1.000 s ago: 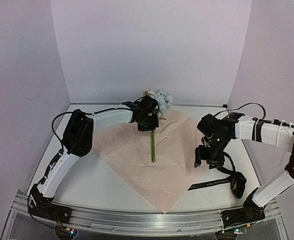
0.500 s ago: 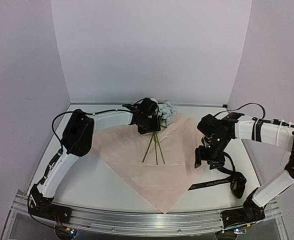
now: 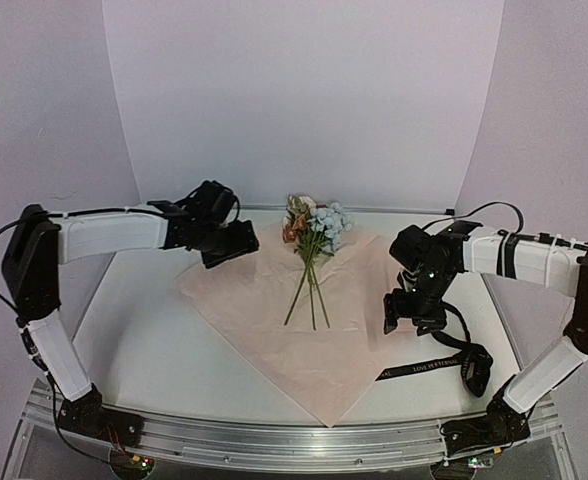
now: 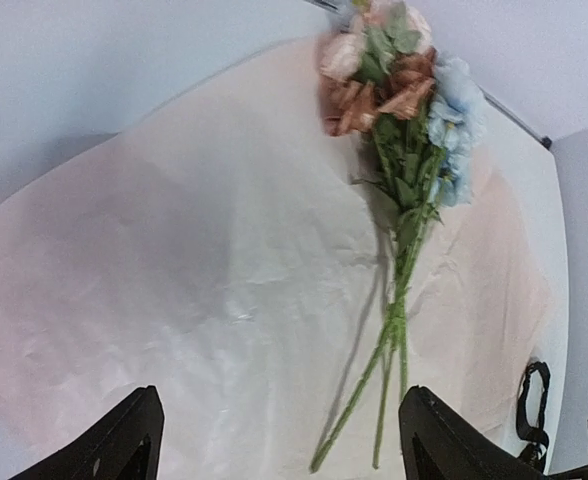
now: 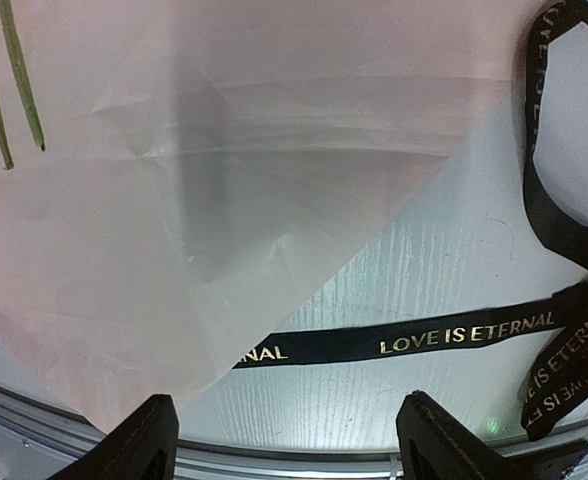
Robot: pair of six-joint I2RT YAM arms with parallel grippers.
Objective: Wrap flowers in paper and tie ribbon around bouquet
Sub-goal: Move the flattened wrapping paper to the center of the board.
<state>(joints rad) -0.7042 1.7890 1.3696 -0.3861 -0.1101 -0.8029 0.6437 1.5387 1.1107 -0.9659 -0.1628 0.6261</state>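
Left gripper (image 3: 224, 240) hangs with jaws spread wide, nothing between them (its wrist view shows only sheet and stem ends beyond the gap); it sits above the far-left edge of the paper (image 3: 264, 340); the flowers (image 3: 312, 228) lie off to its right, apart from it, not touched by either arm; in its wrist view they run up the right half of the picture, ahead of the jaws, blooms far and stems near; blooms are pale blue, cream and orange-brown, resting at the far corner of the sheet; the green stems (image 3: 309, 295) fan out slightly toward the near side, flat on the pink surface; right gripper (image 3: 410, 312) is also parted, holding nothing; it hovers over the right corner of the paper, flowers to its left and well clear; under it the sheet looks thin and a bit creased, whether that corner is lifted off the table (image 3: 139, 330) I cannot tell; the ribbon (image 3: 426, 366) lies on the near side of the right gripper, toward its base, black with light lettering; one stretch runs flat and its left end slips under the paper's edge; the rest loops and bunches further right, beside the arm's lower link; paper lies spread as a diamond, one point toward the near rail.
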